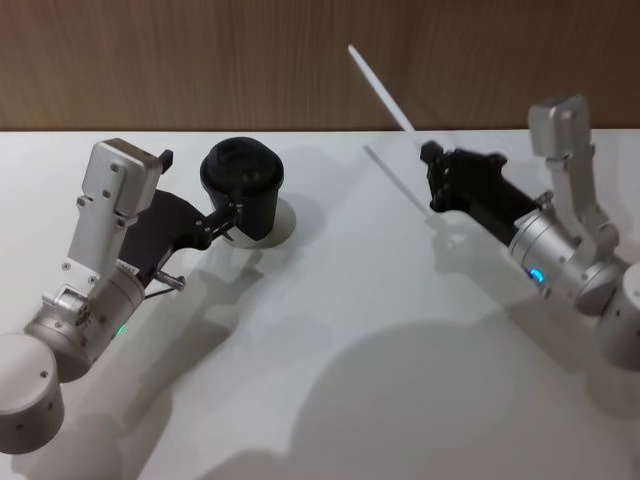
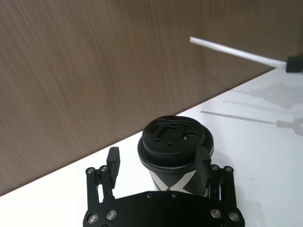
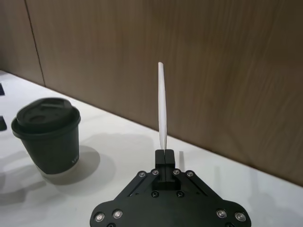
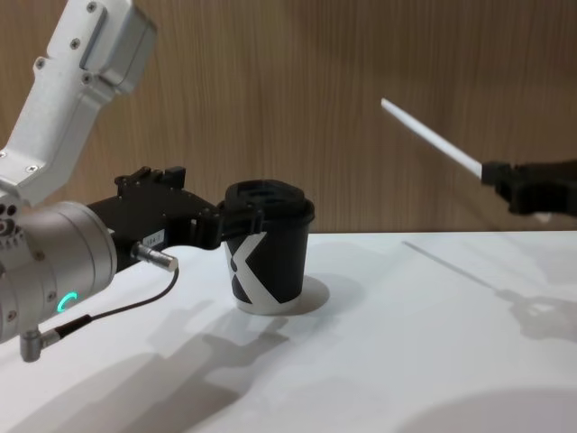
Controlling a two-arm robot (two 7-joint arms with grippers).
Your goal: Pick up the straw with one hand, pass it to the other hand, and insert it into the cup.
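The black cup (image 1: 243,185) with a white X mark and a domed lid (image 2: 173,137) stands upright on the white table. My left gripper (image 2: 157,161) is open around it: one finger (image 2: 202,163) lies against the cup's side, the other (image 2: 112,161) stands apart from it. My right gripper (image 1: 432,155) hangs above the table to the cup's right and is shut on the lower end of the white straw (image 1: 385,92). The straw (image 4: 433,140) slants up and toward the cup (image 4: 270,262), with its free tip well clear of the lid.
The white table (image 1: 350,350) runs back to a brown wood-panel wall (image 1: 300,60) just behind the cup. A thin black cable (image 4: 108,311) loops under my left wrist. Bare tabletop lies between the two arms.
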